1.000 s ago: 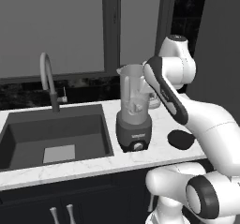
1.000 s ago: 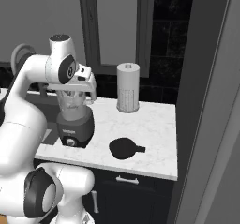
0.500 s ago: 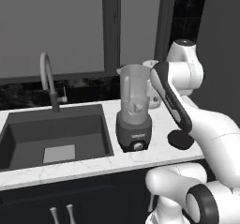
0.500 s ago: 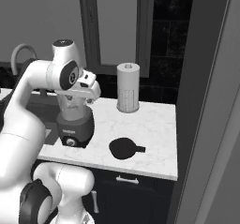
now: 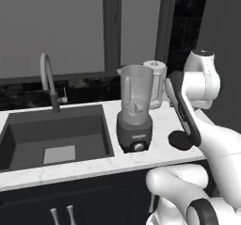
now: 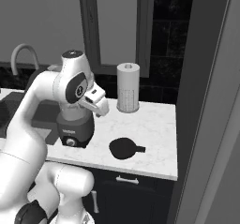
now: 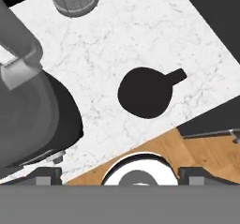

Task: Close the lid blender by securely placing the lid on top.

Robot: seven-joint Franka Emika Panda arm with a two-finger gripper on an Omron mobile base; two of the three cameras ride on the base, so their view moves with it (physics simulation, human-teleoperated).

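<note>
The step in hand looks like the reach for the lid, with nothing yet picked up. Going left to right along the worktop (image 6: 154, 124): the sink (image 5: 56, 134) and tap (image 5: 47, 78), then the blender (image 5: 135, 108), its clear jar open at the top on a dark base with a front knob, then the lid (image 6: 123, 148) lying flat on the marble, well apart from the blender and nearer the front edge. Behind both stands a white paper towel roll.

The gripper (image 6: 99, 107) hangs high, roughly between blender and lid; its tips sit at the bottom of the hand view, well apart, so it is spread.

To do this well, I would bring the gripper down over the lid with the jaws wide, and take it across the disc or by its tab, squarely, so it stays level. A tilted lid would likely catch the jar's rim.

The lid (image 7: 145, 93) is black, round and flat, with a short tab sticking out to one side.
</note>
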